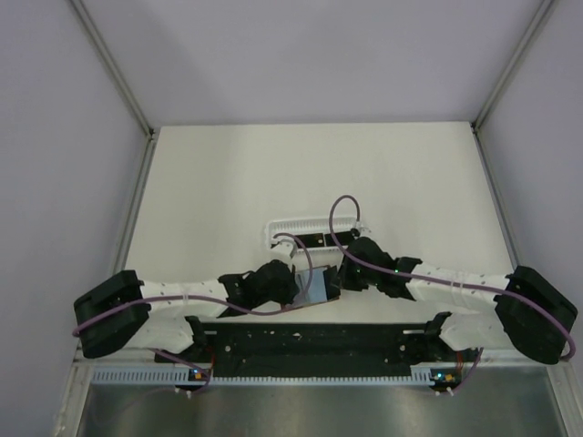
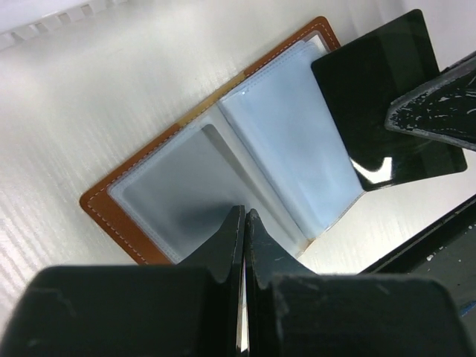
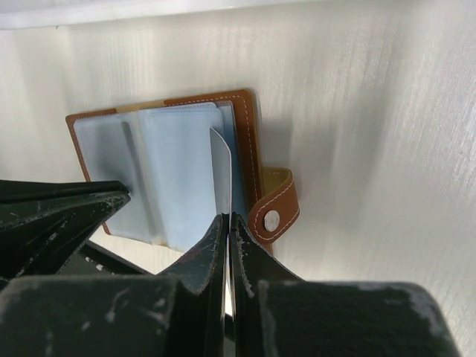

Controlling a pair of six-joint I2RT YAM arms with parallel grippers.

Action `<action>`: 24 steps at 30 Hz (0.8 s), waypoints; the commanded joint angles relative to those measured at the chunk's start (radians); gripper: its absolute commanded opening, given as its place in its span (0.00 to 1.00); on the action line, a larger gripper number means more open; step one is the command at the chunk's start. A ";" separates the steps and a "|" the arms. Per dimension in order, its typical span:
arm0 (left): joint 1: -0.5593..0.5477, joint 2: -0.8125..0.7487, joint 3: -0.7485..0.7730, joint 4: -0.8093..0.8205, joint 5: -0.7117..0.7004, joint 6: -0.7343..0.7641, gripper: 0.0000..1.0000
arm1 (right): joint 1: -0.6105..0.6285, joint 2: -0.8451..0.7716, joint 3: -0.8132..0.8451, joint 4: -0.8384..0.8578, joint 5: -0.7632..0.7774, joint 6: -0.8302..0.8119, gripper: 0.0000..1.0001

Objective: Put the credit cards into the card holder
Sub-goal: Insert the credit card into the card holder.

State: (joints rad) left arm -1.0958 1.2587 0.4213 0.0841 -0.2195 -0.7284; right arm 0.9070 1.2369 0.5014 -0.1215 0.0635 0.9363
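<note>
The brown card holder (image 2: 97, 205) lies open on the white table, its bluish clear pockets facing up (image 3: 178, 163) and its clasp tab (image 3: 276, 209) at the right. My left gripper (image 2: 244, 213) is shut, its tips resting on the left pocket page. My right gripper (image 3: 227, 216) is shut on a black credit card (image 2: 372, 97). The card is tilted, and its lower corner lies over the right pocket page. It appears edge-on (image 3: 220, 172) in the right wrist view. From above, the holder (image 1: 316, 289) sits between both grippers.
A white slotted basket (image 1: 284, 225) stands just behind the holder with more black cards (image 1: 314, 240) in it. The arms' black base bar (image 1: 310, 346) runs along the near edge. Grey walls surround the table.
</note>
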 commanded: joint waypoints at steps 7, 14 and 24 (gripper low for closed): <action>-0.003 -0.137 0.010 -0.171 -0.089 0.043 0.00 | 0.004 -0.092 0.022 -0.162 0.073 -0.057 0.00; 0.001 -0.147 0.002 -0.173 -0.104 0.044 0.00 | 0.004 -0.177 0.068 -0.043 0.000 -0.152 0.00; 0.001 -0.117 -0.016 -0.144 -0.089 0.020 0.00 | 0.004 -0.061 0.040 0.203 -0.205 -0.140 0.00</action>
State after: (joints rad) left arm -1.0958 1.1389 0.4145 -0.0898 -0.3038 -0.7044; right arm 0.9070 1.1290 0.5316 -0.0753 -0.0494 0.8036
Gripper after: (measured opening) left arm 0.012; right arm 0.006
